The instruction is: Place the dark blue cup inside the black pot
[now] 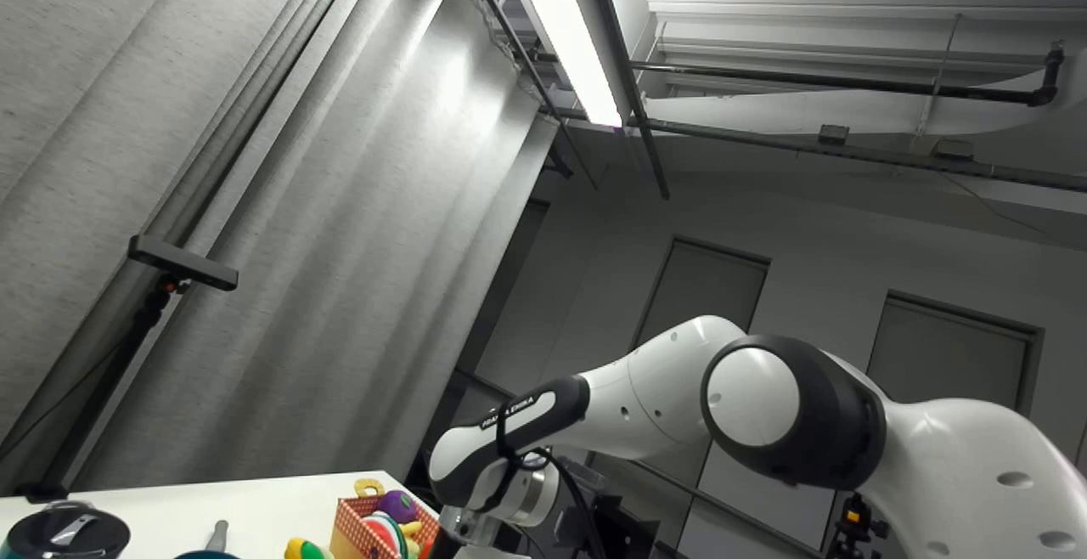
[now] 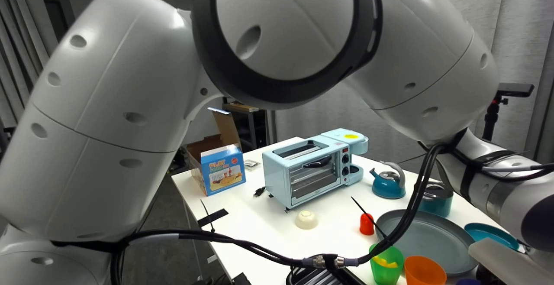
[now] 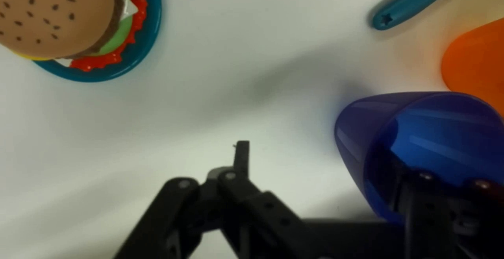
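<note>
Wrist view: gripper [image 3: 315, 156] seen spread wide. Dark blue cup [image 3: 425, 133] seen on desk [image 3: 220, 26], 3 o'clock, one finger within its mouth, orange cup [image 3: 478, 60] at its 1 o'clock. Burger [image 3: 55, 15] seen on teal plate [image 3: 153, 15], 10 o'clock.

Grey curtains [image 1: 365, 287] hang near a darker wall [image 1: 828, 262] under a lit ceiling lamp [image 1: 571, 36].

Wrist view: burger [image 3: 55, 17] on dish [image 3: 149, 26], left; cup [image 3: 425, 133] right, finger [image 3: 425, 206] apparently inside.
</note>
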You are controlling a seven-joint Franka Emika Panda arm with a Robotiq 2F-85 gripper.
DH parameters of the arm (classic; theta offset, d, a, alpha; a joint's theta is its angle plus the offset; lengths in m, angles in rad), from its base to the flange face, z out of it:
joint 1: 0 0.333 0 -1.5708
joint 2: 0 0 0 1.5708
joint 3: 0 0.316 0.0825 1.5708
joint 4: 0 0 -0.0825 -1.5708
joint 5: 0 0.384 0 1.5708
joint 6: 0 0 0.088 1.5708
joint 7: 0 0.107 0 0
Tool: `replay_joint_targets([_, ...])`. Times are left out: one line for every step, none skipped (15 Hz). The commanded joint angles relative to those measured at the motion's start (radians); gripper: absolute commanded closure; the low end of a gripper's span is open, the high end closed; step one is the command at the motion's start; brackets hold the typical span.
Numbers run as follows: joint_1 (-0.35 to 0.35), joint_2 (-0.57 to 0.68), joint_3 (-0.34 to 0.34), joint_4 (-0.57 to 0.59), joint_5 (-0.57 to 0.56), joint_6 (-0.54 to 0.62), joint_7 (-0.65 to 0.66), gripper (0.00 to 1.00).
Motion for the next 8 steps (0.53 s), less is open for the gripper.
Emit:
replay_joint_targets([-0.019, 0.015, 0.014, 0.036, -0.011, -0.02, 0.021, 0.56])
replay_joint_targets([-0.016, 0.011, 0.009, 0.034, -0.014, -0.018, 0.031, 0.63])
replay_joint_targets([-0.016, 0.007, 0.009, 0.032, -0.015, -0.019, 0.034, 0.71])
replay_joint_targets([-0.014, 0.002, 0.007, 0.029, -0.017, -0.016, 0.038, 0.78])
replay_joint_targets([-0.011, -0.007, 0.005, 0.024, -0.019, -0.015, 0.042, 0.87])
replay_joint_targets([-0.008, -0.017, 0.004, 0.016, -0.021, -0.011, 0.047, 0.93])
replay_joint_targets([-0.005, -0.027, 0.004, 0.008, -0.023, -0.008, 0.051, 0.99])
replay_joint_targets([0.0, -0.043, 0.004, -0.005, -0.026, -0.006, 0.055, 1.0])
